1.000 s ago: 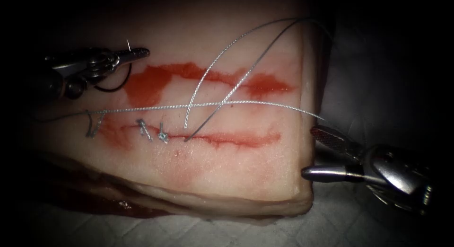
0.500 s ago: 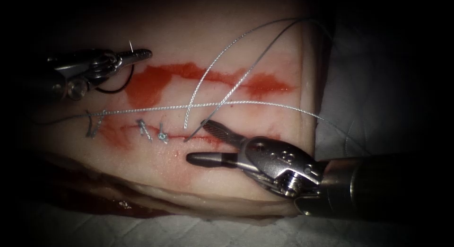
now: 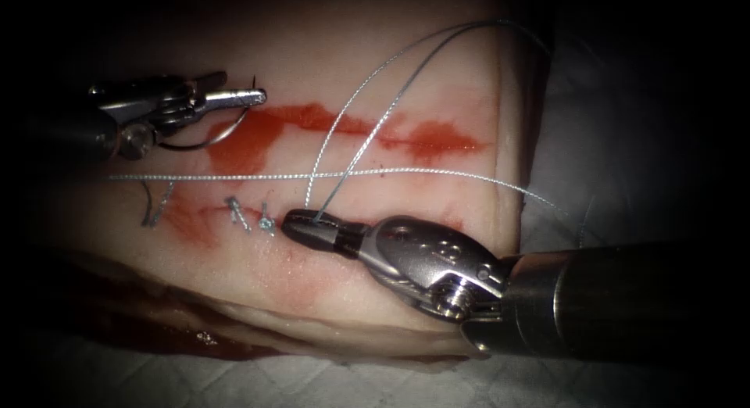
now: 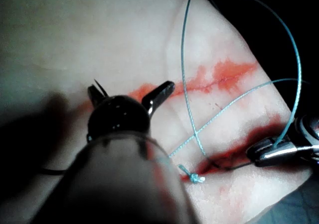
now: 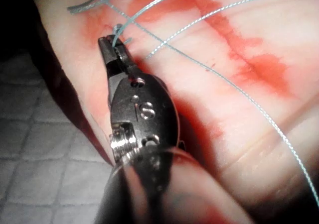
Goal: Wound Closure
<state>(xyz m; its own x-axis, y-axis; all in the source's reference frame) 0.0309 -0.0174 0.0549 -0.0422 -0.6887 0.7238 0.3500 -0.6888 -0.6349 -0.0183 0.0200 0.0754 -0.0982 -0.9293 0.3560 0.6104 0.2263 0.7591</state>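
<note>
Right tool (image 3: 301,224), entering from the lower right of the frame, has its jaws closed on the thread (image 3: 367,130) at the cut (image 3: 406,230) in the tissue (image 3: 391,64). Left tool (image 3: 242,98), at upper left, has its jaws open, with the curved needle (image 3: 205,139) resting against one jaw near its tip end, clear of the tissue. 2 knots (image 3: 250,217) lie just left of the right tool.

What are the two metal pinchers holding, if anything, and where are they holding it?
The left tool is open, with the curved needle resting against one jaw near its pointed end, above the tissue. The right tool grips the thread at the cut.
</note>
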